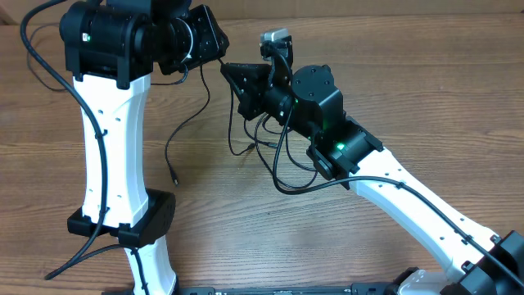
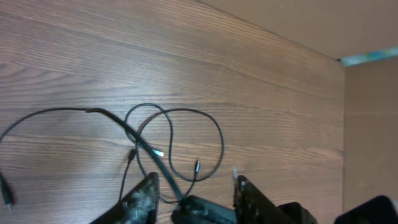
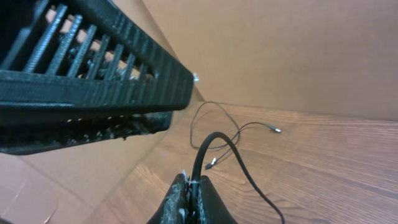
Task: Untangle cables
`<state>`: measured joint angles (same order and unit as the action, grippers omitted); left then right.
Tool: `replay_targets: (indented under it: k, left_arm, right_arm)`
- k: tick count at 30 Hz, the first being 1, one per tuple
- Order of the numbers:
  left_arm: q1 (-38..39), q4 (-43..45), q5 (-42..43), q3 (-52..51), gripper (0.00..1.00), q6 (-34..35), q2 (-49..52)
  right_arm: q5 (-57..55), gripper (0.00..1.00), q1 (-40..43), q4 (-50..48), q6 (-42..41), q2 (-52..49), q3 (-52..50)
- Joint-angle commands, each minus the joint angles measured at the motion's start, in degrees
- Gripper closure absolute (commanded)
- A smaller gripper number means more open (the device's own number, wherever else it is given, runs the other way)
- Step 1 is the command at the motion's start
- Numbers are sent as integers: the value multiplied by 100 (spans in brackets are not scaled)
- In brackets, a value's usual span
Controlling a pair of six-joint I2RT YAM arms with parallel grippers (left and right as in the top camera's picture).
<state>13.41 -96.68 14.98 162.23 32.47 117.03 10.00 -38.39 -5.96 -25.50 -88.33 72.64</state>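
Note:
Several thin black cables lie in overlapping loops on the wooden table in the left wrist view (image 2: 222,144). In the overhead view one cable (image 1: 169,147) trails down-left to a plug end, and others lie under the grippers. My right gripper (image 3: 194,186) is shut on a black cable (image 3: 203,151) that arches up out of its jaws. It shows in the overhead view (image 1: 234,76) at top centre. My left gripper (image 2: 196,186) is open above the loops, with the right gripper's tip between its fingers. It sits just left of the right gripper in the overhead view (image 1: 214,49).
A thicker black arm wire (image 1: 288,187) loops beside the right arm's wrist. The left arm's white link (image 1: 110,156) stands at the left with its own wires. Brown cardboard walls (image 3: 280,50) close off the table's far sides.

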Motion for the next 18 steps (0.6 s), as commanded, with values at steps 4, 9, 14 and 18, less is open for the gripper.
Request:
replay_targets:
  k: [4,9,14,18]
  left_arm:
    - [55,-11,-61,-114,59,-57,35]
    - [70,-9,-306,-750,62,219,44]
    - [70,269,-286,-1102,59,396,44]
    - [70,520,57,-1097,58,400,44]
  right_arm:
    - [-313,96,-11,-63,-26,166,42]
    - [-297,96,-11,-210,-186,166,42]
    - [-221,96,-11,-116,-192,166,42]
    - [-223,96,-13,-37,-195,166,39]
